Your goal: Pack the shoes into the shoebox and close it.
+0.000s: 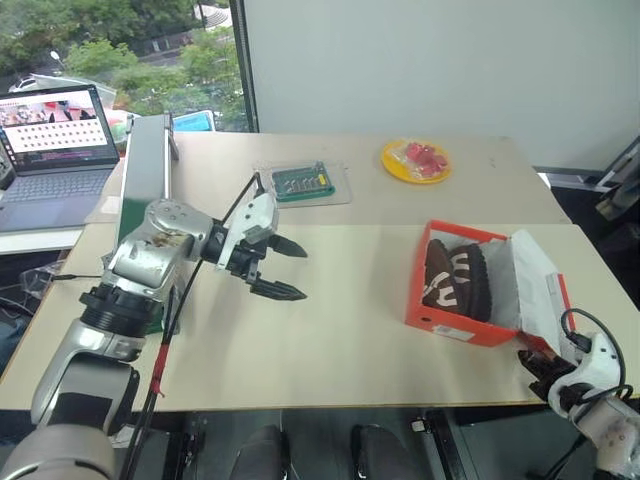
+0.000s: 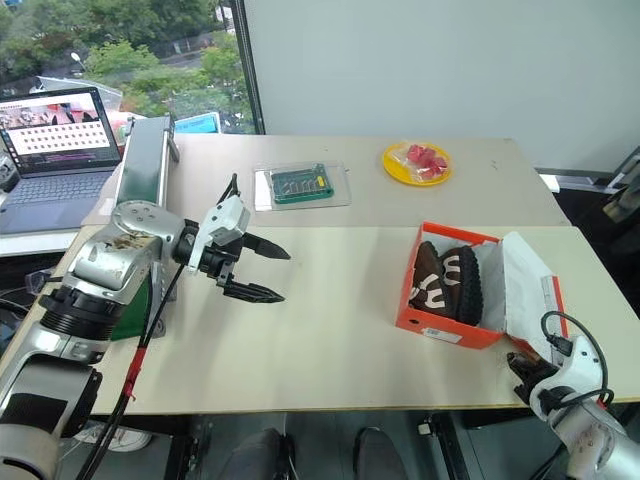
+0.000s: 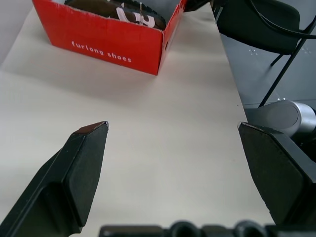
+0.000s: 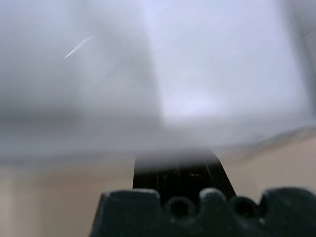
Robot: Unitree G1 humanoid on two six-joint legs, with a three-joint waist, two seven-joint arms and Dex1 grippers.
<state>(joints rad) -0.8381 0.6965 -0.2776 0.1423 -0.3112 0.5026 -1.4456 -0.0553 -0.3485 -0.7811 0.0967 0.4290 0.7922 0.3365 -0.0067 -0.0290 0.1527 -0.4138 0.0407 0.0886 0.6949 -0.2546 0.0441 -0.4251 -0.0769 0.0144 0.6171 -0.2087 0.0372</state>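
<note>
Left gripper (image 1: 285,267): fingers spread wide apart, empty, above bare table (image 1: 330,330). Shoebox (image 1: 452,325) sits well off along its pointing direction, lid (image 1: 540,285) open. 2 shoes (image 1: 455,280) lie inside, side by side. Right gripper (image 1: 535,370): fingers together, pinching the lid's edge, at the table edge just beside the lid's near corner.

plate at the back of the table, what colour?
Yellow plate, with red pieces on it; clearest in the left eye view.

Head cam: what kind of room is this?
Probably an office or lab: plain work tables pushed together, an open laptop to one side, a large window onto trees, a chair nearby.
</note>
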